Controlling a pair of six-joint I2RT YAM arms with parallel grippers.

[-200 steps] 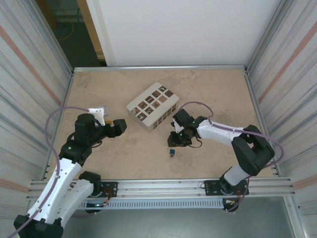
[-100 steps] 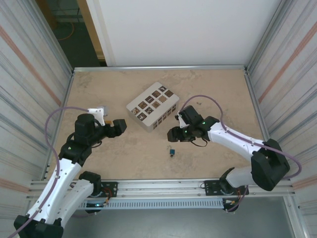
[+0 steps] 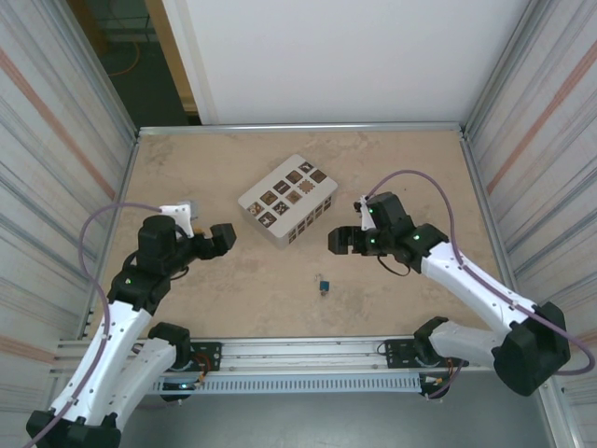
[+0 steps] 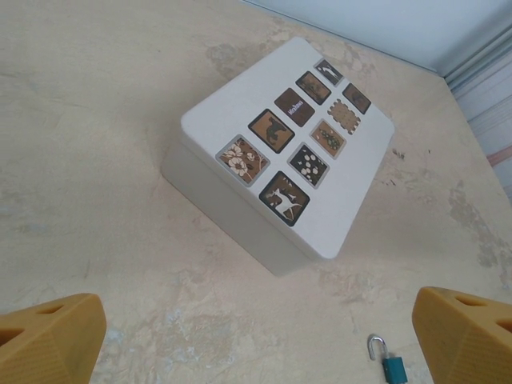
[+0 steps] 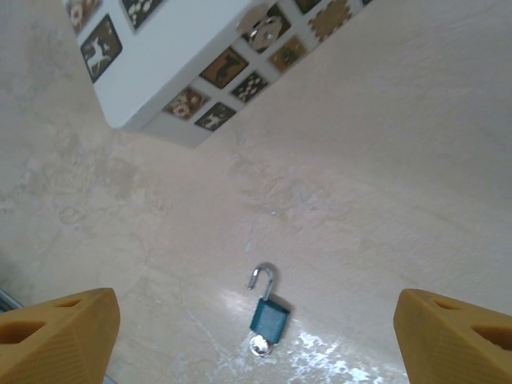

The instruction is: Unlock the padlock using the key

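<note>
The padlock (image 3: 323, 285) lies flat on the table, a small teal body with a silver shackle (image 5: 262, 278) swung open. The key (image 5: 259, 346) sticks out of its bottom end, only its round silver head showing. My right gripper (image 3: 338, 241) hangs open above and to the right of the lock, its yellow fingers (image 5: 56, 340) wide apart and nothing between them. My left gripper (image 3: 222, 237) is open too, well to the left of the lock. In the left wrist view the padlock (image 4: 392, 370) sits at the bottom edge near the right finger (image 4: 464, 328).
A white box (image 3: 287, 199) with dark square picture tags stands behind the padlock, between the two grippers. Metal rails and corrugated walls fence the table. Purple cables loop over both arms.
My right gripper has opened and pulled back up and to the right, away from the padlock, which stays on the table. My left gripper has opened slightly wider.
</note>
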